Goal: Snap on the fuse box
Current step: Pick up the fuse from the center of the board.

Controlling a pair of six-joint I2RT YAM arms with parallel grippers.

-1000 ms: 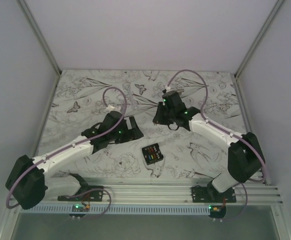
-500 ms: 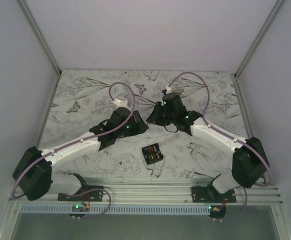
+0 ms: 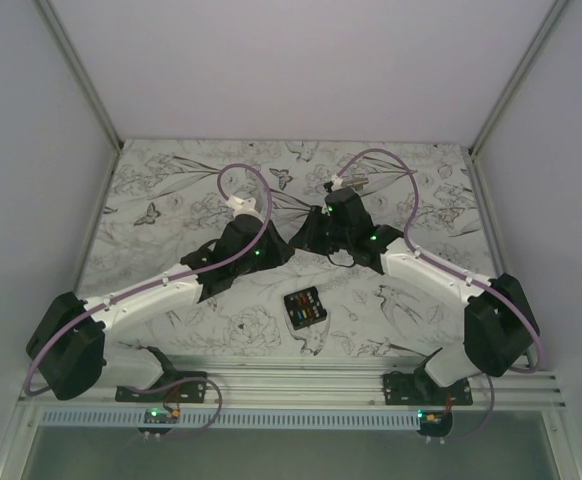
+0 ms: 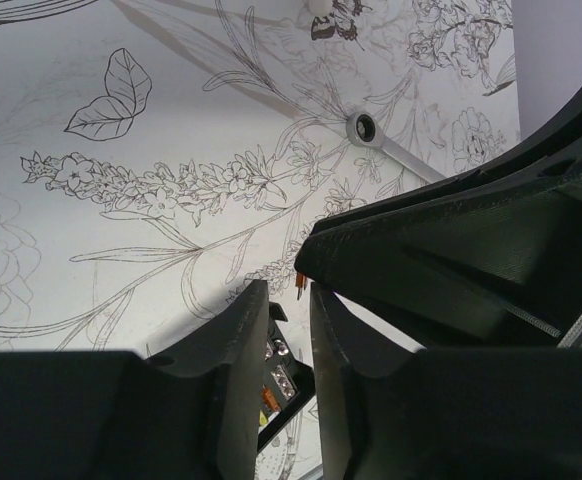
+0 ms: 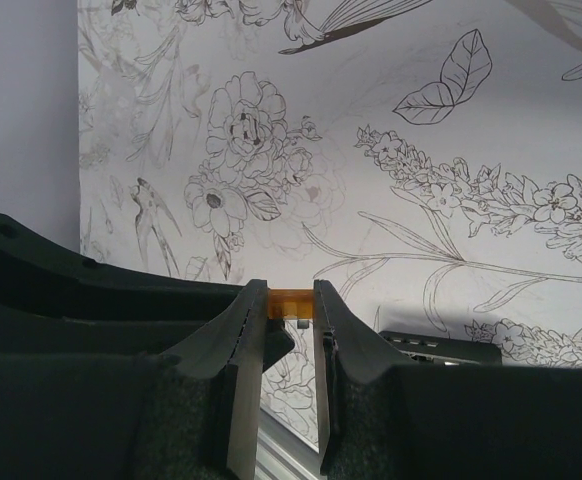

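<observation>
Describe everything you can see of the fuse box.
The fuse box is a small black, roughly square box, plastic by its look, lying face up and showing rows of tiny red, yellow and blue fuses. It rests flat on the flower-printed table cover, turned askew, close to the middle of the near edge. Only the cover touches it.

The desk (image 3: 171, 185) carries a smooth, matt white covering printed with fine black line drawings; whether it is cloth or paper cannot be told. The fuse box (image 3: 305, 308) is matt black plastic set with small coloured plastic fuses. The wrench (image 4: 363, 128) is bright polished metal. The left gripper (image 4: 289, 300) and right gripper (image 5: 288, 312) are matt black plastic, faintly ridged along the jaws. The amber piece (image 5: 287, 300) between the right jaws looks like translucent plastic. The rail (image 3: 301, 385) is ribbed bare metal.
</observation>
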